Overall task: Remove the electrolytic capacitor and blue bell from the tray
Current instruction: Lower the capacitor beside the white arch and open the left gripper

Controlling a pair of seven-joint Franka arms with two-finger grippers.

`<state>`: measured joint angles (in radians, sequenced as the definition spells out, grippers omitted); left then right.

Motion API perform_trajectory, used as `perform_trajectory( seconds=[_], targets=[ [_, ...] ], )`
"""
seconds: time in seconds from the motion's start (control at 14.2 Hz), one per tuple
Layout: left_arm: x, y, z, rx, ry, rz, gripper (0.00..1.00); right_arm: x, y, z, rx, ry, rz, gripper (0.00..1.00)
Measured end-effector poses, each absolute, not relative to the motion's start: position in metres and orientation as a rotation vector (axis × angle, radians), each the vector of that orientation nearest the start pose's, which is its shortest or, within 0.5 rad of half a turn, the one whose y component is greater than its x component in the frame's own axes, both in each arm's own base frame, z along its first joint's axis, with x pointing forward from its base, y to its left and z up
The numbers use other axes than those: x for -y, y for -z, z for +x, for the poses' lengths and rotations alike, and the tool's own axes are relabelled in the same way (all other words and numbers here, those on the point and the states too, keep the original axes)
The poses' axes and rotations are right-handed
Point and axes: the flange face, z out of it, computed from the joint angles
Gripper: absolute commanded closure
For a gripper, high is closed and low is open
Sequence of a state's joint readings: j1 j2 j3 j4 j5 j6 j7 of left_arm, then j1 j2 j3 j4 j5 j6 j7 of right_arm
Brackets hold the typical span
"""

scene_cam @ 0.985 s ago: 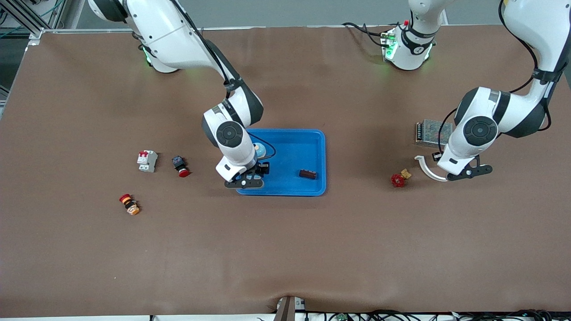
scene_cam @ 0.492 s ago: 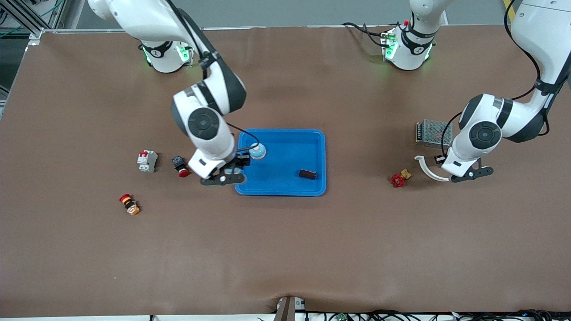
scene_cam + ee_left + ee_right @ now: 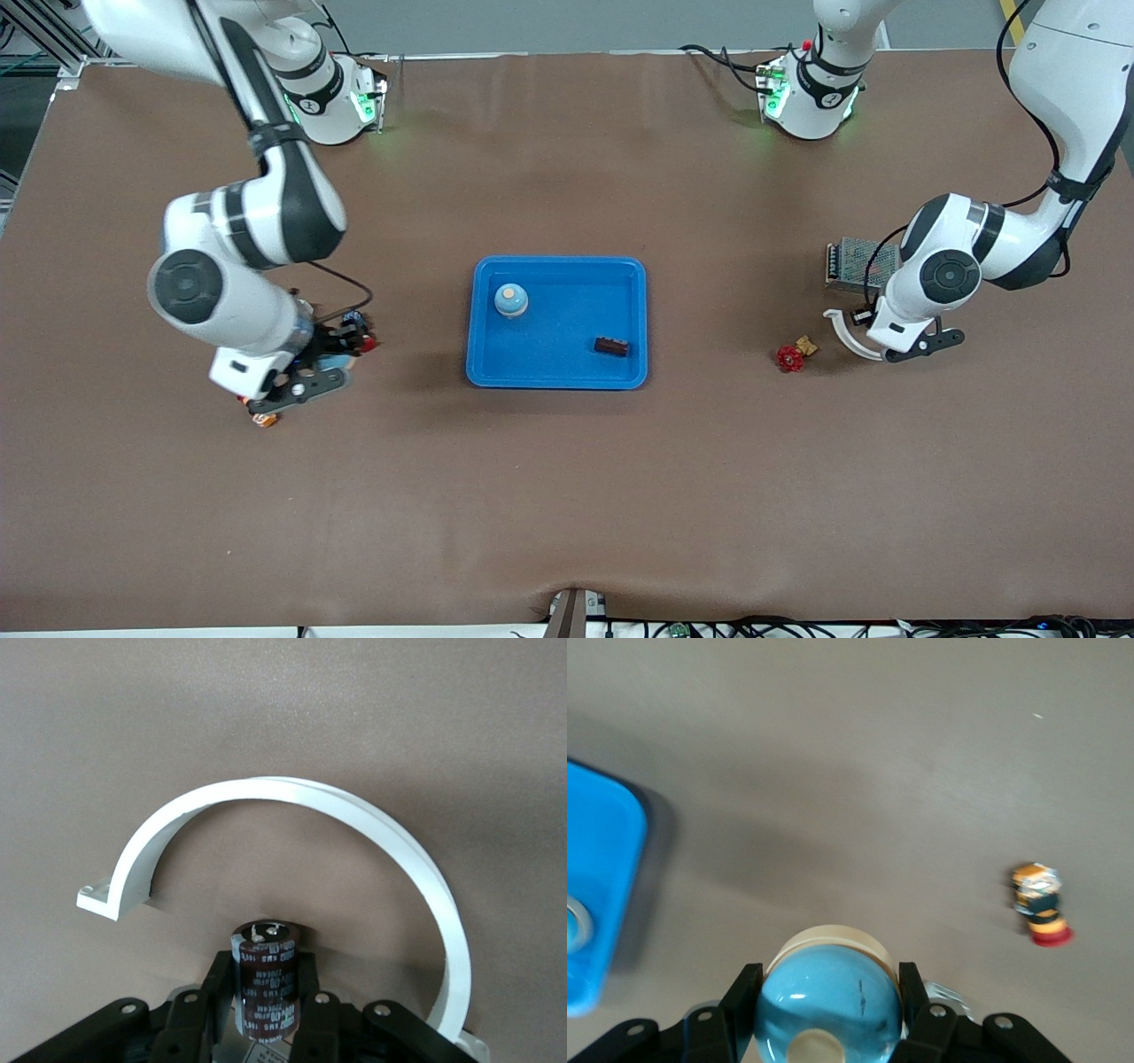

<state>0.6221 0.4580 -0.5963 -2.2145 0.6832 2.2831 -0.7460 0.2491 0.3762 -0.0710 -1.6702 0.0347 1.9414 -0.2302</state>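
Both arms loaded: left fingers [image 3: 266, 1014] clamp capacitor [image 3: 266, 979]; right fingers [image 3: 828, 1028] clamp blue bell [image 3: 828, 1005].

The desk [image 3: 567, 496] is plain brown all over. The tray [image 3: 620, 275] is bright blue, with a pale blue bell [image 3: 511, 300] that has a cream top, plus a dark brown block [image 3: 611, 346]. The curved bracket [image 3: 292, 806] is white, and the capacitor [image 3: 266, 979] is dark brown with white print. There's a red valve [image 3: 790, 358] with a brass end. The second bell [image 3: 828, 1001] is light blue with a cream rim, and the button [image 3: 1039, 904] is orange, black and red.
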Motion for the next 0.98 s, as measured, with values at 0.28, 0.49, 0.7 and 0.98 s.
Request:
perform_trajectory(
  seconds=[0.28, 0.49, 0.7, 0.98],
  targets=[
    [-0.015, -0.182, 0.519, 0.373, -0.227, -2.848, 0.0, -0.031, -0.376, 0.639, 0.804, -0.199, -2.993, 0.58],
    [-0.016, -0.183, 0.521, 0.377, -0.219, -2.848, 0.0, 0.052, -0.372, 0.63, 0.889, -0.226, -2.934, 0.58],
    [-0.019, -0.197, 0.533, 0.392, -0.185, -2.838, 0.0, 0.101, -0.353, 0.613, 0.914, -0.27, -2.887, 0.58],
    [0.006, -0.24, 0.56, 0.403, -0.154, -2.824, 0.0, 0.13, -0.328, 0.597, 0.969, -0.269, -2.852, 0.58]
  ],
)
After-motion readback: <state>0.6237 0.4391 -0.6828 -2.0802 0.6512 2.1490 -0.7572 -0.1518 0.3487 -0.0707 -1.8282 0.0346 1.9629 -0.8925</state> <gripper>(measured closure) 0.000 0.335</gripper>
